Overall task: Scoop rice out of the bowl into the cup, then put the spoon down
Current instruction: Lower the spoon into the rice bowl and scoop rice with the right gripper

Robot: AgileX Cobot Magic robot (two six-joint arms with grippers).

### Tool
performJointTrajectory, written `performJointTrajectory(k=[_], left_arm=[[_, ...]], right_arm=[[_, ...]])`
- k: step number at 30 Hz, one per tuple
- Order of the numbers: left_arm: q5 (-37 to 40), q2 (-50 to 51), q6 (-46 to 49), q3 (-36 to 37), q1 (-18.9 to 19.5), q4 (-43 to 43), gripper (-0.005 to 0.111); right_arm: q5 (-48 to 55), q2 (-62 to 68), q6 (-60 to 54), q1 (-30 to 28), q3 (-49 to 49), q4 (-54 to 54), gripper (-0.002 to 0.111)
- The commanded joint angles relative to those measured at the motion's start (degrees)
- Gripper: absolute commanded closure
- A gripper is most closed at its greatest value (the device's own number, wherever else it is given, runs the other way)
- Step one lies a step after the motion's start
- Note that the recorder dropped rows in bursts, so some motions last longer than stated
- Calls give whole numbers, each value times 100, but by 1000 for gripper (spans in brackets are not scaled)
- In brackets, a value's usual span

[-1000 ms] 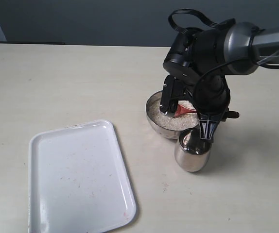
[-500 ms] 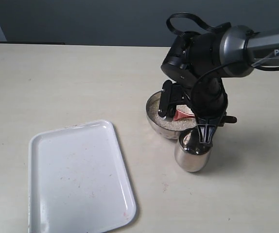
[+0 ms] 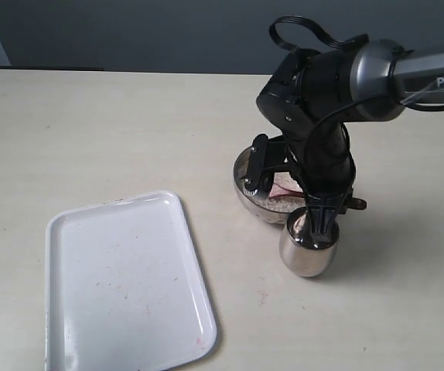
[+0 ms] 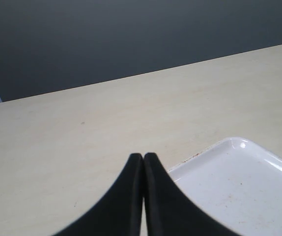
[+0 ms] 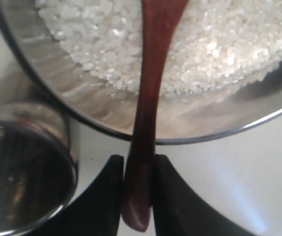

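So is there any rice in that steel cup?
Looks empty: the right wrist view shows only bare dark steel inside the cup, though not all of its bottom. The rice lies in the bowl.

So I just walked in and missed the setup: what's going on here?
The right gripper has its jaws closed on the handle of a wooden spoon, whose head reaches into the steel bowl of rice. The steel cup stands right beside the bowl and looks empty, as far as its inside shows. The left gripper is shut on nothing, off by the white tray.
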Motion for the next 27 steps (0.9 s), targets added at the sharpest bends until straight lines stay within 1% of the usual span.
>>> performJointTrajectory(k=[1, 15, 19, 27], left_arm=[[-83, -25, -27, -14, -26, 11, 106], [-83, -25, -27, -14, -26, 11, 106], [-83, -25, -27, -14, -26, 11, 106], [-83, -25, -27, -14, -26, 11, 106]], right_arm=[[129, -14, -136, -135, 1, 166, 109], [242, -273, -362, -135, 1, 199, 109], [359, -274, -543, -135, 1, 399, 109], [456, -274, -543, -135, 1, 430, 109]])
